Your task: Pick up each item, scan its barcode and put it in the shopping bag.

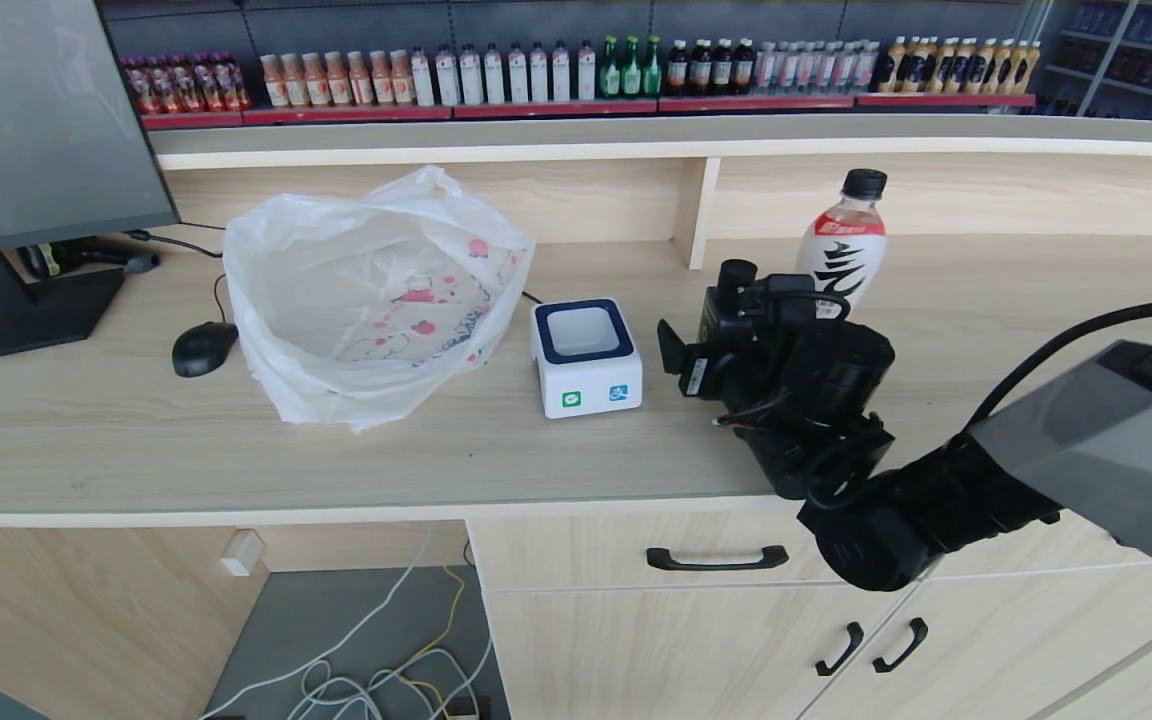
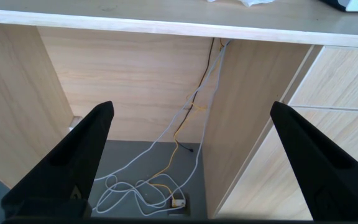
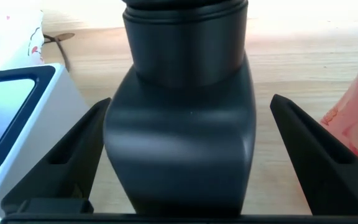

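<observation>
Lowest and nearest, in front of the counter's open recess: left gripper (image 2: 190, 163), jaws wide, holding nothing, hanging above loose cables (image 2: 166, 180) on the floor. No part in the present step.

On the counter (image 1: 136, 440), right of centre: right gripper (image 3: 190, 109), jaws wide, straddling a black container (image 3: 179, 162) with a round cap. Clear gaps on both sides; no contact yet. Judged step: the grasp of this item.

Recommended for the grasp:
- Centre on the squarish body, below the cap, before closing.
- Close onto the flat sides, not the corners, to prevent twisting.
- Lift straight up; cannot tell where the barcode sits, so expect a wrist turn at the scanner.

Just beside the container, toward the robot's left: white scanner (image 1: 586, 357), window facing up. Short carry; keep the container clear of its housing.

Beyond the scanner, further left: shopping bag (image 1: 376, 290), mouth open and slumped, nothing inside. Soft rim, so release from above.

Behind the gripper, near the back ledge: drink bottle (image 1: 842, 245), upright, close by. Risk of a knock on the lift; avoid swinging backward.
</observation>
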`<state>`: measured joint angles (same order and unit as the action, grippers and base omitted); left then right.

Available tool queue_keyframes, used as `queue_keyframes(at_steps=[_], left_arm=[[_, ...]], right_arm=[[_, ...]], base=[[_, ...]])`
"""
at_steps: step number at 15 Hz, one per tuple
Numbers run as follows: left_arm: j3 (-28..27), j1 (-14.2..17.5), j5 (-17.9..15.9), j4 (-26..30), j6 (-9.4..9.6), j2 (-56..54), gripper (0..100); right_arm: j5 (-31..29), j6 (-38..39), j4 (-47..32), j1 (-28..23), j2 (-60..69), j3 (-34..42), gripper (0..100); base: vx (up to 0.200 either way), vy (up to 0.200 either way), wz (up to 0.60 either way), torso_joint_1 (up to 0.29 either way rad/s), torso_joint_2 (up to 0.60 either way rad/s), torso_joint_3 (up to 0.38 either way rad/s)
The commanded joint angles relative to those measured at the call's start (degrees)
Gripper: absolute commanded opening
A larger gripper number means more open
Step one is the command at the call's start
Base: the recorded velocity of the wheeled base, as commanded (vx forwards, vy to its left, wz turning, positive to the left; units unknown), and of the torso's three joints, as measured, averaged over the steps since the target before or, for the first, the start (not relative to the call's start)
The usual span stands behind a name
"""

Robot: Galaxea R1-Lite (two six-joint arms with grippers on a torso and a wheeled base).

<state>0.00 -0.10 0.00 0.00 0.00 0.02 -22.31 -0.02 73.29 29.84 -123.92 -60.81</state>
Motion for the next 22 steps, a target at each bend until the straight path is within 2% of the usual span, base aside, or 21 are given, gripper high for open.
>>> queue_keyframes(at_steps=[1,4,5,22], left_arm=[[0.0,0.0,0.0,0.0,0.0,0.0,100],[0.0,0.0,0.0,0.0,0.0,0.0,100],[0.0,0.0,0.0,0.0,0.0,0.0,100],[0.0,0.0,0.0,0.0,-0.09,0.0,100]], right_arm=[[0.0,0.1,0.0,-0.2,-0.2,0.0,100],[-0.1,0.6,0.0,-0.6,-0.2,0.1,100],[-0.1,0.6,0.0,-0.6,-0.2,0.1,0],[-0.6,0.2,0.6,0.0,2.0,0.6,0]], base=[[0.0,0.0,0.0,0.0,0.0,0.0],[0.0,0.0,0.0,0.0,0.0,0.0],[0.0,0.0,0.0,0.0,0.0,0.0],[0.0,0.0,0.0,0.0,0.0,0.0]])
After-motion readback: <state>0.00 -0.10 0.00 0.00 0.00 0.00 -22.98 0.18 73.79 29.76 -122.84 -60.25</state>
